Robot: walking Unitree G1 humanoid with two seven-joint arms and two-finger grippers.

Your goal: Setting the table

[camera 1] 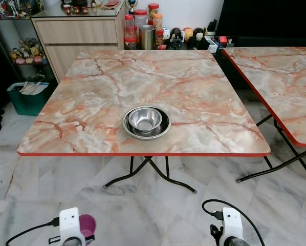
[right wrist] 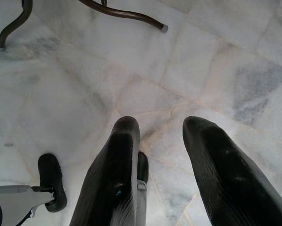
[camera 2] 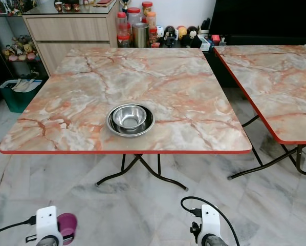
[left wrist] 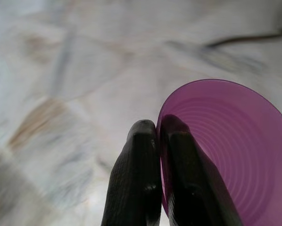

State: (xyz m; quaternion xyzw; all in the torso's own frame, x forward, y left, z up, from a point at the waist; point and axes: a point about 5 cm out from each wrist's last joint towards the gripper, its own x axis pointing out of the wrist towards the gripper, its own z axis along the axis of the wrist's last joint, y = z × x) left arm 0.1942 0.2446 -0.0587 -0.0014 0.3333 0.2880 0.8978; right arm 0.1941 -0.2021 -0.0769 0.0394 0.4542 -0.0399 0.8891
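A steel bowl [camera 1: 145, 119] sits inside a steel plate [camera 1: 165, 129] near the front edge of the marble-patterned table [camera 1: 91, 102]. Low at my left side, the left gripper [left wrist: 159, 129] is shut on the rim of a purple plastic cup [left wrist: 235, 150], one finger inside it and one outside. The cup [camera 1: 87, 225] shows beside my left wrist, well below the table top. My right gripper [right wrist: 161, 126] hangs open over the floor with nothing between its fingers.
A second marble table [camera 1: 281, 82] stands to the right with a narrow gap between the two. Behind the first table are a wooden cabinet [camera 1: 76, 36], jars [camera 1: 140, 23] and small figurines. A green bin [camera 1: 27, 95] is at the left. Black folding legs [camera 1: 153, 171] spread under the table.
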